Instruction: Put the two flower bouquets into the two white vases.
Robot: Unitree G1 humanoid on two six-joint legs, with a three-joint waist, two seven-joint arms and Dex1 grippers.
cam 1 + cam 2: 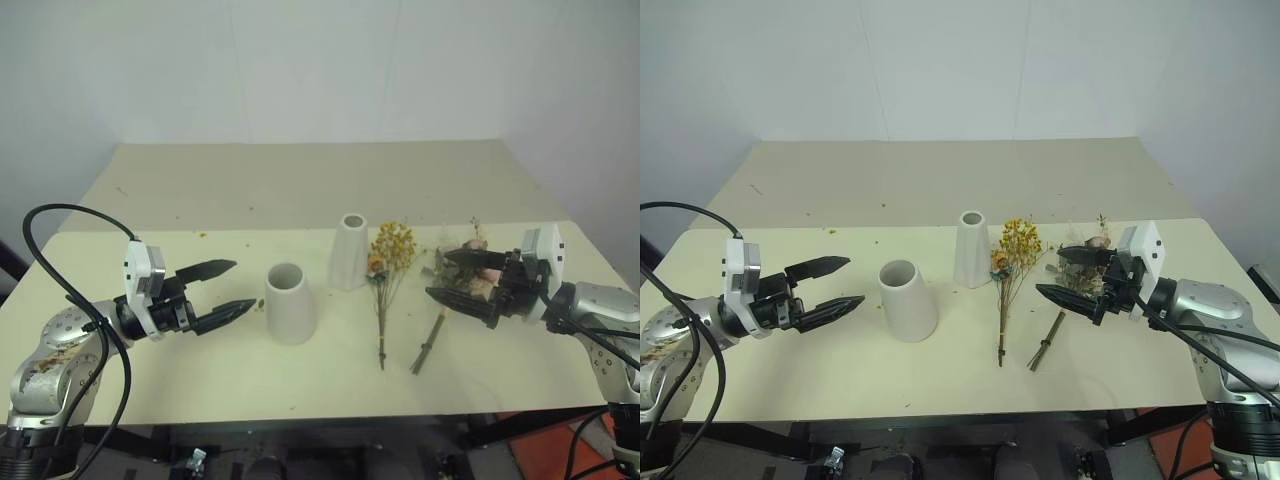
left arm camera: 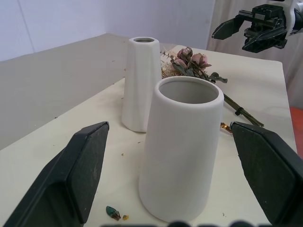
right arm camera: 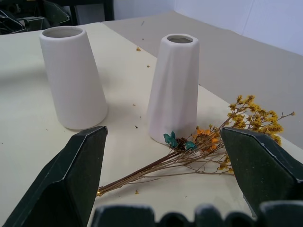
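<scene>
Both vases stand upright mid-table: the shorter, wider vase nearer the front edge, the taller, slimmer vase just behind it and to the right. The yellow bouquet lies flat right beside the taller one, stems toward the front edge. The rose bouquet lies further right (partly hidden under the arm). The left gripper and right gripper both hover with fingers spread wide, holding nothing.

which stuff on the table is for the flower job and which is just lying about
For the job: pink rose bouquet, yellow dried bouquet, taller vase, shorter vase.
Lying about: small teal scrap, scattered crumbs.
</scene>
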